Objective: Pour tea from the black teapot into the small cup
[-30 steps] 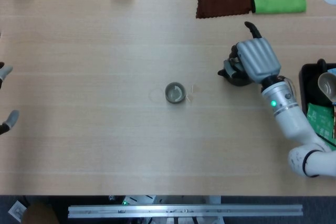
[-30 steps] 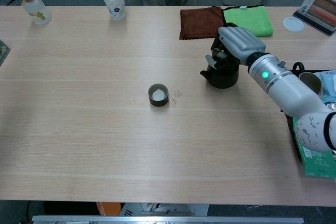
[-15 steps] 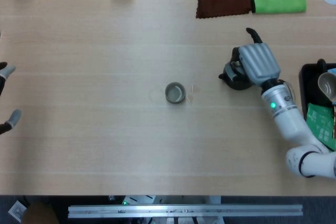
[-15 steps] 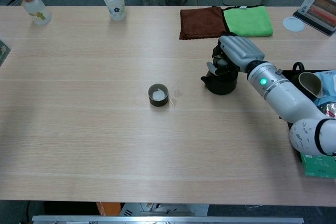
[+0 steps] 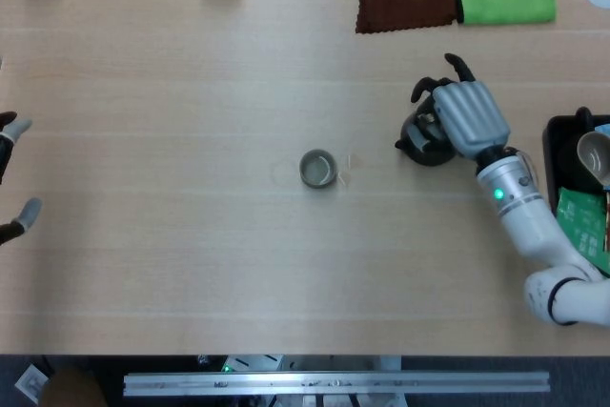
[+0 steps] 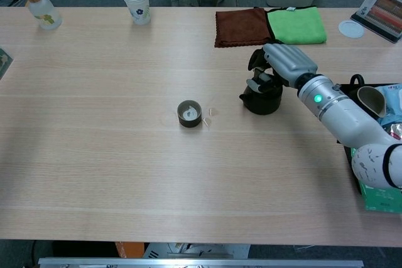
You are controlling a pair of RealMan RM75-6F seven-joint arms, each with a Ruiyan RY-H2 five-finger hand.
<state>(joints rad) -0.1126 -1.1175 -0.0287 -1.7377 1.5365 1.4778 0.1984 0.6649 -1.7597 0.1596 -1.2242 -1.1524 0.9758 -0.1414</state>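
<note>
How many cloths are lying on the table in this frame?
2. A brown cloth and a green cloth lie side by side at the table's far edge, beyond the black teapot. No others are visible.

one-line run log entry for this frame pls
phase: teapot set down | right hand: over black teapot, fingers apart | small cup: left of teapot, apart | left hand: table's left edge, holding nothing

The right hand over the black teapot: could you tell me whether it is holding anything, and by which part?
Nothing is held: the right hand hovers over the black teapot, fingers spread.
</note>
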